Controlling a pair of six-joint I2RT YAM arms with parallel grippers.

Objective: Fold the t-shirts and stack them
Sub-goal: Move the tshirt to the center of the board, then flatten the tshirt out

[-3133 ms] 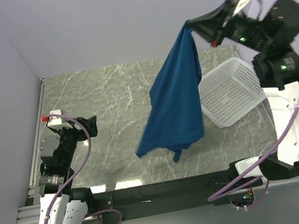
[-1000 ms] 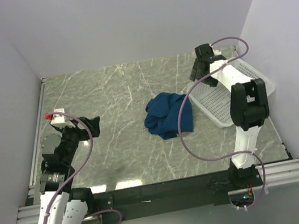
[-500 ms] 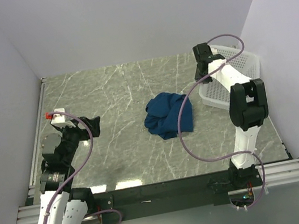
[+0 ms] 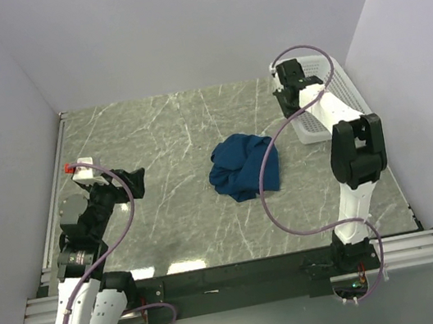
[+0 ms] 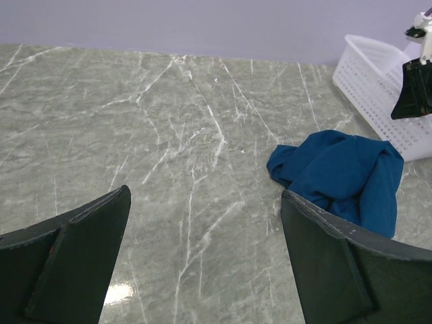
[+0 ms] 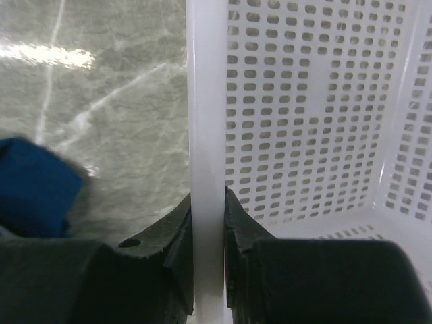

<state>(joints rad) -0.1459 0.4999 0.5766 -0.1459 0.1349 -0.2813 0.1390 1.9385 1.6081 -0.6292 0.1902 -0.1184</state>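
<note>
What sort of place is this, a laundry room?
Probably a robot test bench, not a laundry: a left arm and a right arm stand at a marble-patterned table boxed in by plain walls, with a crumpled blue t-shirt and a white mesh basket.

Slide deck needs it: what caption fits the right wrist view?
Right gripper pinches the rim of the white mesh basket, blue t-shirt lying nearby.

**Colour rundown of this setup**

The t-shirt (image 4: 240, 166) is a solid deep royal blue, all one shade across the crumpled heap. The table (image 4: 154, 139) under it is grey-green marble with thin white veins. Right of the shirt, the basket (image 5: 371, 81) is white plastic, patterned with rows of little holes. Walls (image 4: 177, 27) behind the shirt are pale lavender. Cables (image 4: 262, 188) looping beside it are purple, and the arms (image 4: 356, 151) are black and white.
</note>
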